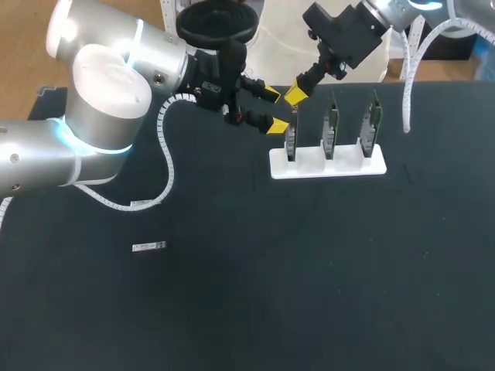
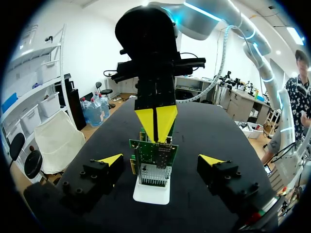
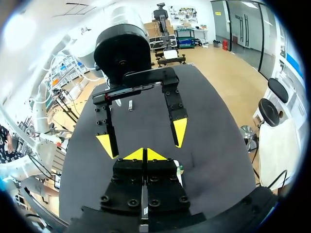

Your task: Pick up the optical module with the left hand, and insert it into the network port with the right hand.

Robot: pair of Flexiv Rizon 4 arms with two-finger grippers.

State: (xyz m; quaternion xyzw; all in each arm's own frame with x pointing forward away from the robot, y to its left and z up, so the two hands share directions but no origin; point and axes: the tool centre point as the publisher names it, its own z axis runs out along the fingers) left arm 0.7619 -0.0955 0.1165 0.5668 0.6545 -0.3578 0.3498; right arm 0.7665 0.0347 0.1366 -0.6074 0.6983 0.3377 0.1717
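no readable text, circuit board (image 2: pixel 153 162) markings too small to tell

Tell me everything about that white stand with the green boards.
The white stand is a low, long block, plastic by its look, lying flat on the black table toward its far side. Three green circuit boards stand upright in it in a row. Both arms' jaws hang at its left end: the left pair open beside the end board, the right pair shut just above it. Whether either touches it cannot be told.
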